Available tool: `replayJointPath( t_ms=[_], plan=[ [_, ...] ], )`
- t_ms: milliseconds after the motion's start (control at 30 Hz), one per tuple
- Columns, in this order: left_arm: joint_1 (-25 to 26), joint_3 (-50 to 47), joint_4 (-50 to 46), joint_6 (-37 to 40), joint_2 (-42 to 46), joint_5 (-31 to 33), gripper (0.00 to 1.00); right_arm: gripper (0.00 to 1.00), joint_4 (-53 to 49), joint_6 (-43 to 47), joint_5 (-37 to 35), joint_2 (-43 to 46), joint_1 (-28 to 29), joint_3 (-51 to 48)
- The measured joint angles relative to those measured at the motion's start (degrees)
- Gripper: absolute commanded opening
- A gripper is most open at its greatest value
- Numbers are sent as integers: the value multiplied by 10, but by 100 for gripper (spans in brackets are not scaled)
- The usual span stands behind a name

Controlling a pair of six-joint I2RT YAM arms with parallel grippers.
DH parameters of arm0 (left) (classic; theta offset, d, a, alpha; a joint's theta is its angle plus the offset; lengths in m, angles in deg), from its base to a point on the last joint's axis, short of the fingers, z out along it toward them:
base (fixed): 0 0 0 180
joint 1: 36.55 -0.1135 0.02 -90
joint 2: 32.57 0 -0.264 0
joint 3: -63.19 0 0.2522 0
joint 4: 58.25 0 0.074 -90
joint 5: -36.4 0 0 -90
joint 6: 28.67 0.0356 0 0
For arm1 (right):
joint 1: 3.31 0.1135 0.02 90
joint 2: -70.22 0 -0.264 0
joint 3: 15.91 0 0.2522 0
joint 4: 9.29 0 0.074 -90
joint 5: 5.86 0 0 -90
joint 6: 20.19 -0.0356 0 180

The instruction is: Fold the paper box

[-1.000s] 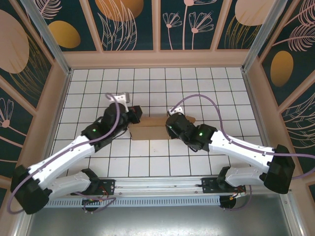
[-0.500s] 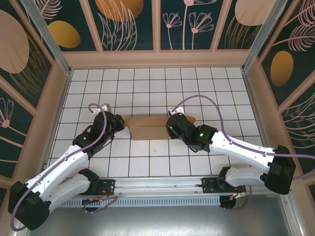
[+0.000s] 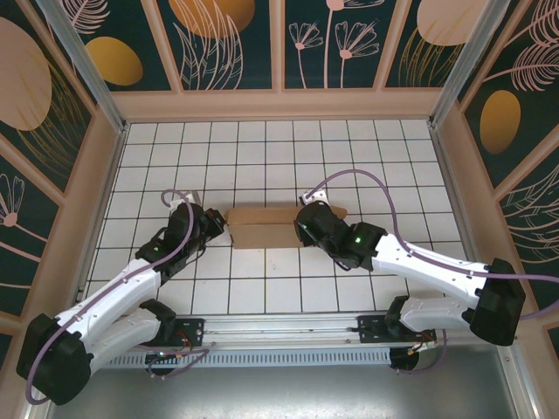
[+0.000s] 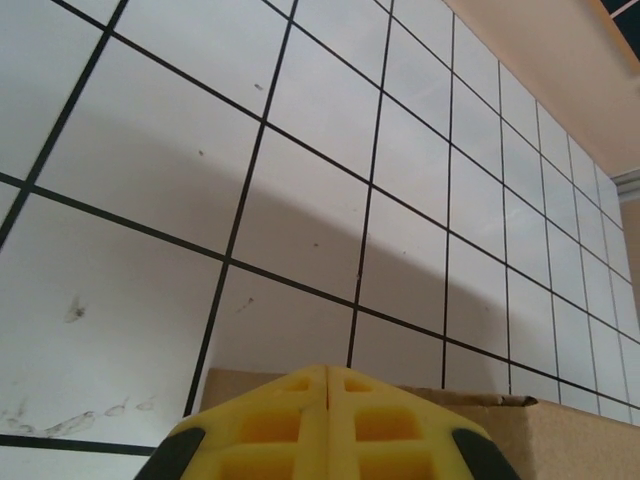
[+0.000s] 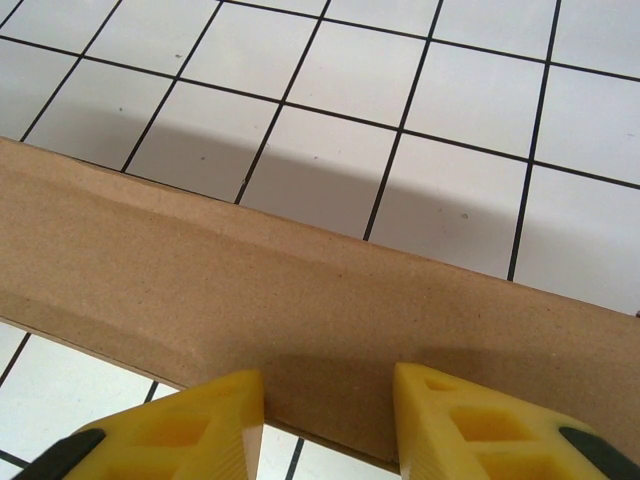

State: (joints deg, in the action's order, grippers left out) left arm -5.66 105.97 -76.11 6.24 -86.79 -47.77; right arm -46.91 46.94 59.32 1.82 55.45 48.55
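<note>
yellow-padded left gripper [image 4: 328, 378] sat pressed together at the left end of the paper box [image 3: 266, 225], right gripper [image 5: 328, 385] stood spread over its right edge, no clear pinch, box lay mid-way on white tiled table [image 3: 262, 148]

- The surface [image 3: 279, 144] is white, ruled by thin dark lines into squares.
- Faint grey smudges [image 4: 60, 415] mark one square in the left wrist view.
- A plain tan ledge [image 3: 279, 105] borders the surface on the far side and both flanks.
- Dark teal wall panels [image 3: 236, 44] rise behind it, painted with pale plants and golden ovals.
- Grey metal posts [image 3: 83, 61] lean at the far corners.
- A metal rail [image 3: 279, 325] runs along the near edge, with a slotted strip [image 3: 288, 358] and a grey sheet [image 3: 288, 393] below.
</note>
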Motion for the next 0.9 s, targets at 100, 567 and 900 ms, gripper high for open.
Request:
replayJointPath(
  t_ms=[100,567,900],
  plan=[
    [-3,-3,17,-4,-10,-10,0,38,0,0,0,0,0,0],
    [-9,3,20,-2,-11,5,0,41,-21,3,13,-13,-10,23],
    [-4,160,-83,132,-10,61,46,52,-111,55,91,-30,-73,169]
  ],
)
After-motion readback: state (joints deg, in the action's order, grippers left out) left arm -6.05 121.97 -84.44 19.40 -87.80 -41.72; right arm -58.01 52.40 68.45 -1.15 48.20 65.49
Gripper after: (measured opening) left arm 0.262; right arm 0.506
